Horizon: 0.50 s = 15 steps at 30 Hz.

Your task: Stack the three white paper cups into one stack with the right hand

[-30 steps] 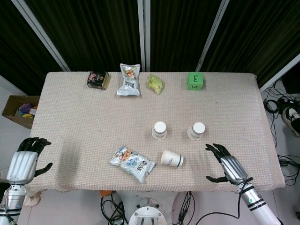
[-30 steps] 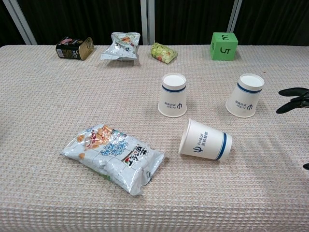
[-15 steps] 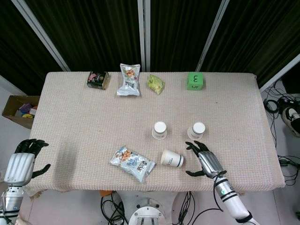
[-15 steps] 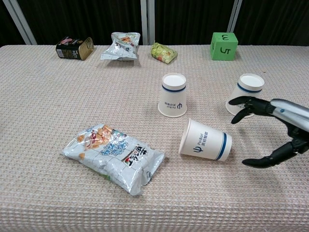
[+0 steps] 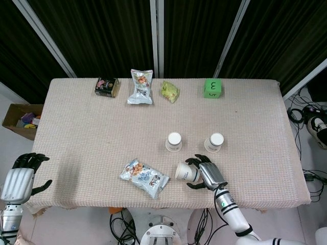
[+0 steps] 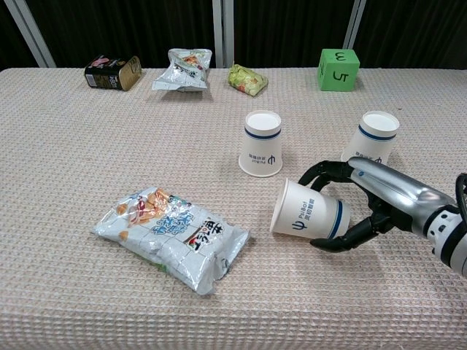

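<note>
Two white paper cups stand mouth-down on the table: one at the centre point(image 5: 174, 141) point(image 6: 263, 144), the other to its right point(image 5: 215, 142) point(image 6: 372, 144). A third cup point(image 5: 184, 172) point(image 6: 306, 211) lies on its side in front of them, mouth pointing left. My right hand point(image 5: 207, 173) point(image 6: 365, 204) is at this cup's base end. Its fingers point(image 6: 321, 173) arch over the cup and its thumb reaches along its near side. The cup still lies on the cloth, and I cannot tell if the fingers touch it. My left hand point(image 5: 18, 178) hangs beyond the table's left front corner, holding nothing.
A snack bag point(image 5: 144, 178) point(image 6: 171, 237) lies left of the fallen cup. Along the far edge are a dark tin point(image 5: 107, 87), a silver bag point(image 5: 140, 87), a green-yellow packet point(image 5: 170, 91) and a green cube point(image 5: 212, 88). A cardboard box point(image 5: 20, 119) sits on the floor at left.
My right hand has swept left from the table's right front area to the lying cup, and its fingers now curve around the cup's base. The cups have not moved. The left hand dropped slightly.
</note>
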{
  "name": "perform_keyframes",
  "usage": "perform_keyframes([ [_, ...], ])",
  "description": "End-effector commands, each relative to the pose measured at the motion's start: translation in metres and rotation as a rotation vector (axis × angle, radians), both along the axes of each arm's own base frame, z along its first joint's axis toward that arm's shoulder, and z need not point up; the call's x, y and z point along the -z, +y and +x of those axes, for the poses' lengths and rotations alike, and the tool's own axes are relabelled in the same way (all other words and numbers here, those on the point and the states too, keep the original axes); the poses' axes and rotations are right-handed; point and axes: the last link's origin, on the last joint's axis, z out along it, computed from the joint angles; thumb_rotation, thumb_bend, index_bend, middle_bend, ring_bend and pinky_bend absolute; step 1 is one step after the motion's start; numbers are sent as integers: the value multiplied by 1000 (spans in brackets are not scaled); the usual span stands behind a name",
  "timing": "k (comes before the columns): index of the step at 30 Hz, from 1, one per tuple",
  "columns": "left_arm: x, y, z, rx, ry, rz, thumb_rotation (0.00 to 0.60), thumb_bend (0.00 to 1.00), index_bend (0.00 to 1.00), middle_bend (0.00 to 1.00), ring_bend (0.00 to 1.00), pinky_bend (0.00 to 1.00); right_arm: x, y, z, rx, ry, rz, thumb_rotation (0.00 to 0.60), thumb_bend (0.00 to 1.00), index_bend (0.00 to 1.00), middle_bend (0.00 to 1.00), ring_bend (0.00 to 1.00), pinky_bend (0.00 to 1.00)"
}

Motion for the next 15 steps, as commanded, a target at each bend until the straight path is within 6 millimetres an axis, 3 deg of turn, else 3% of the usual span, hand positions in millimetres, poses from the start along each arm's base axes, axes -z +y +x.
perform_keyframes([
  [1,0,-1,-1,-3,-2,0,600,157,313,247,169,183,5,-3,-1,-14,37,-22,600,262,370,393,157,190],
  [4,0,-2,-2,-4,-3,0,600,157,315,247,169,183,0,-6,3,-76,71,-48,600,337,408,420,186,209],
  [6,-1,-3,-3,-5,-2,4,600,158,315,247,169,183,-14,-9,8,-143,90,-71,600,346,415,422,196,215],
  [12,-2,-3,-2,-3,-6,11,600,157,315,247,169,183,-82,-26,42,-487,266,-241,600,336,420,417,197,219],
  [15,0,-3,1,4,-6,7,600,157,315,247,169,183,-111,-37,65,-709,481,-324,600,321,420,412,197,219],
])
